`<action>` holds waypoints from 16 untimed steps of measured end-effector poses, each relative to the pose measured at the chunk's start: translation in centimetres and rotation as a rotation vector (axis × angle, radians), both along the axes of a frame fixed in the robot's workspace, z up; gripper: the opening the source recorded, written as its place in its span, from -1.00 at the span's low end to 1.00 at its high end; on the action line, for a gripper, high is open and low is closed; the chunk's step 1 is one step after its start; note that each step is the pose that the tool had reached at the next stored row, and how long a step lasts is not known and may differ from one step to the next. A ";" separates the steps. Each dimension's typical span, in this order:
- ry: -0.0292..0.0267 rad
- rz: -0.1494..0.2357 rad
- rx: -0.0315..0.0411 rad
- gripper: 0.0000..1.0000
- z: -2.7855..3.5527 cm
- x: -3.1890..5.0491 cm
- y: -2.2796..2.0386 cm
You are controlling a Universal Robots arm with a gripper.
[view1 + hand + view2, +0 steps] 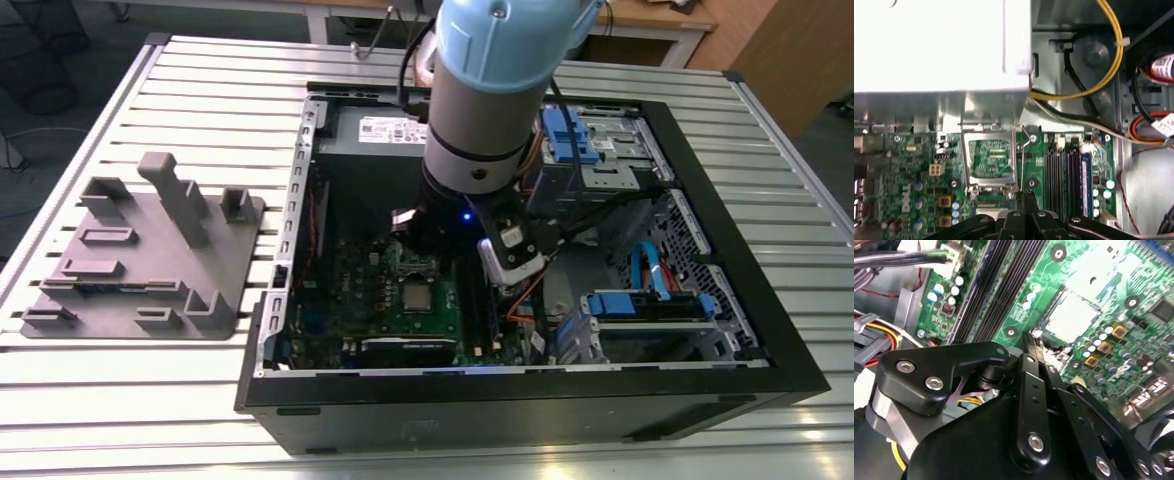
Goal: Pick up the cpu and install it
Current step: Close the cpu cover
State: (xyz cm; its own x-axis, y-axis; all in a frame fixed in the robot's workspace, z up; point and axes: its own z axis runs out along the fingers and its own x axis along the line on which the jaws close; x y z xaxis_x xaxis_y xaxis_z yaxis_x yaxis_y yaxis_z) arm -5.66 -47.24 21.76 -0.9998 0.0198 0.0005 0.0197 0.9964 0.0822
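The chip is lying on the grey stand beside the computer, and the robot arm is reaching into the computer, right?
Not quite. The chip sits on the green board inside the computer, not on the grey stand; the second wrist view shows it. The robot arm does reach into the computer.

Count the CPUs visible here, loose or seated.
1. The cpu sits in the socket on the motherboard, just past the gripper. Pockets of the grey fixture beside the case could hide another.
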 end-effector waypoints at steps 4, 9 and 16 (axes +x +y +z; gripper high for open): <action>0.0000 0.000 0.0001 -0.79 -0.28 0.48 0.61; -0.0001 0.021 0.0002 -0.79 -0.56 0.65 0.95; 0.0001 0.114 -0.0002 -0.79 -0.81 0.64 0.95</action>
State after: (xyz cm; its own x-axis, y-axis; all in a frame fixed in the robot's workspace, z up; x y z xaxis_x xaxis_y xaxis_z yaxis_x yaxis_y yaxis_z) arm -5.01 -46.28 20.95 -0.9956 -0.0940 0.0005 -0.0936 0.9922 0.0820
